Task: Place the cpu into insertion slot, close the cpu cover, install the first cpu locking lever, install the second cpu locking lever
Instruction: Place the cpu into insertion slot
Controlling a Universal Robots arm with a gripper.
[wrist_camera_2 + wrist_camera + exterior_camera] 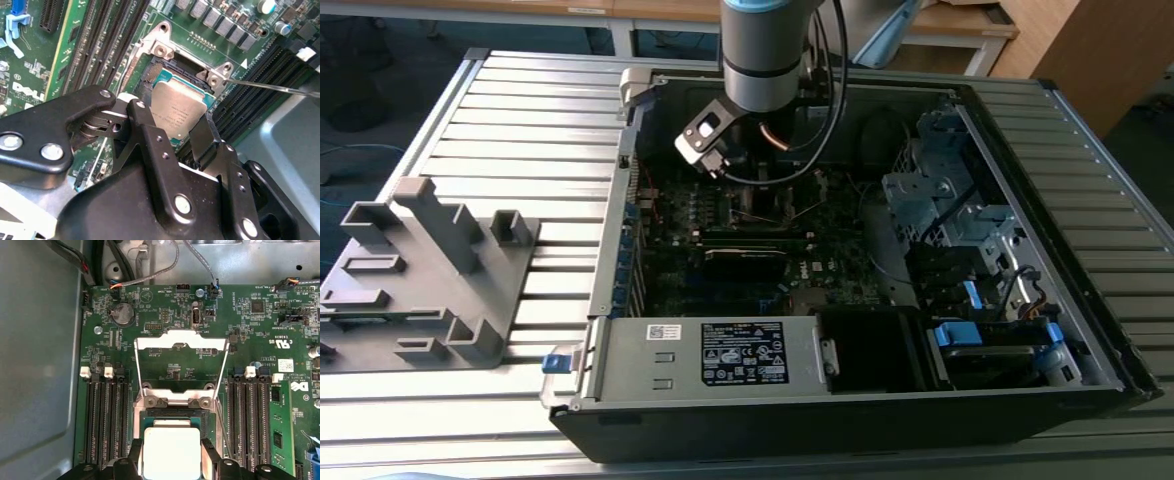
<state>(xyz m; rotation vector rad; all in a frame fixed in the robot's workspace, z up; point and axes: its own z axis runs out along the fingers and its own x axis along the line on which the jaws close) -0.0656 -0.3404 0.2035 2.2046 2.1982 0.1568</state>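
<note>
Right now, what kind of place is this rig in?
Likely a lab or workshop bench for PC assembly: an open computer case on a slatted metal table, the gripper holding the cpu at its socket, wooden desks behind.

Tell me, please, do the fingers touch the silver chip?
Touching. In the first wrist view the two fingers sit tight against opposite edges of the chip, with no gap visible on either side.

Open cpu cover (150,343) stands behind the socket (172,416); memory slots (106,425) flank both sides
</note>
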